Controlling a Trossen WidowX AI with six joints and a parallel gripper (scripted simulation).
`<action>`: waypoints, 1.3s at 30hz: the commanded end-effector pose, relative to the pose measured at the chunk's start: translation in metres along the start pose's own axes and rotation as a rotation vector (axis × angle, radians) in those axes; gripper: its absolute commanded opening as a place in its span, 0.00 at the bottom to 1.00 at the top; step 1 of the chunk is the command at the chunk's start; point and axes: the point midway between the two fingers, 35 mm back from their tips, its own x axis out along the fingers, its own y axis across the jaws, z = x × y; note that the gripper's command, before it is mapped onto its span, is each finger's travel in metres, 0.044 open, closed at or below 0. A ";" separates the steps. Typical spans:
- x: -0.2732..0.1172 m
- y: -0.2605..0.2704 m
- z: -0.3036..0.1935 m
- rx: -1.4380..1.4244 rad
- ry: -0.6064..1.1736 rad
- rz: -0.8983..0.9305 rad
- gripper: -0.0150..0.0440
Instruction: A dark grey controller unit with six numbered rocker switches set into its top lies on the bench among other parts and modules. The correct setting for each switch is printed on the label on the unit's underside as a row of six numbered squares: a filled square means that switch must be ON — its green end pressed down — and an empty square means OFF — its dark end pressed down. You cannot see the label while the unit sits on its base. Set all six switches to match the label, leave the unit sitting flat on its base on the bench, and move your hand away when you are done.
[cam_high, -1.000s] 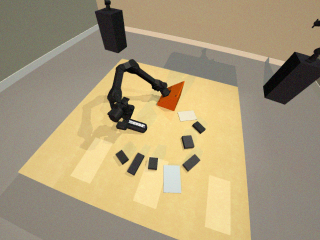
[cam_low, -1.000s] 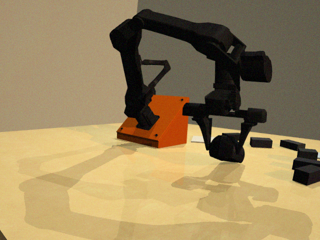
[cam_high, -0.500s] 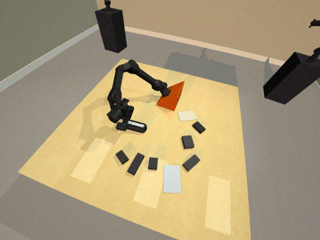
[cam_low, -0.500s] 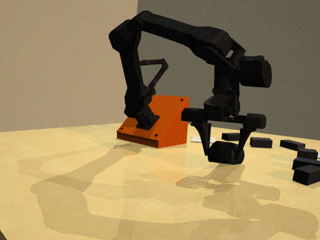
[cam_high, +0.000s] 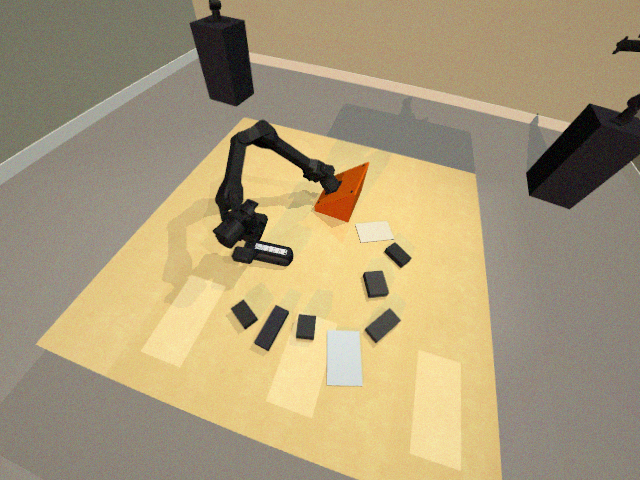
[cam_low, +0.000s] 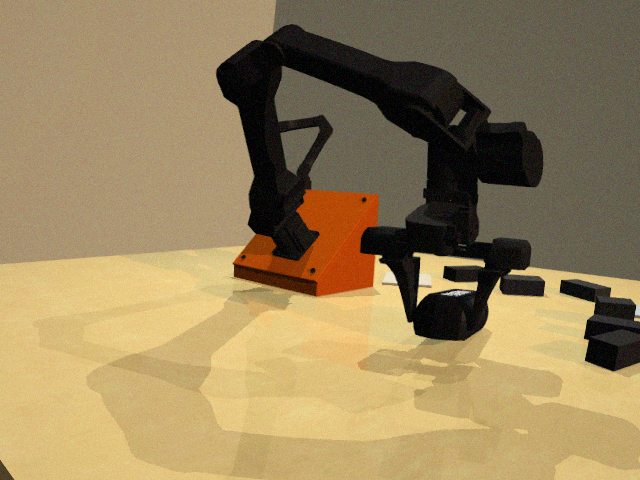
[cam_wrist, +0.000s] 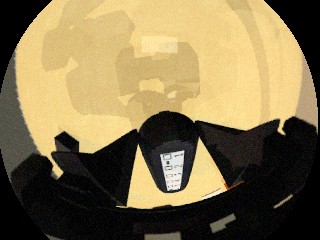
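Observation:
The dark controller unit (cam_high: 281, 257) (cam_low: 439, 322) (cam_wrist: 167, 142) is upside down, low at the bench, with its white label (cam_high: 270, 249) (cam_low: 456, 293) (cam_wrist: 173, 171) facing up. Whether its underside touches the bench is unclear. My gripper (cam_low: 445, 311) (cam_wrist: 166, 128) is shut on the unit, one fingertip at each side. In the wrist view the label shows a column of small squares; one near the top looks filled and the others look outlined, but they are small and slanted. The rocker switches face down and are hidden.
An orange wedge (cam_high: 343, 204) (cam_low: 346, 258) carries the arm's base. Several dark blocks, including one block (cam_high: 375, 283) and a long one (cam_high: 271, 328), lie in an arc on the bench. A cream sheet (cam_high: 374, 231) and a pale blue sheet (cam_high: 344, 358) lie there too.

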 end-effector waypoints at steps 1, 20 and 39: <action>0.003 0.000 -0.004 -0.014 0.010 -0.001 0.83; 0.011 0.000 0.000 -0.007 0.004 -0.001 0.83; -0.028 -0.001 -0.057 -0.005 0.005 -0.002 1.00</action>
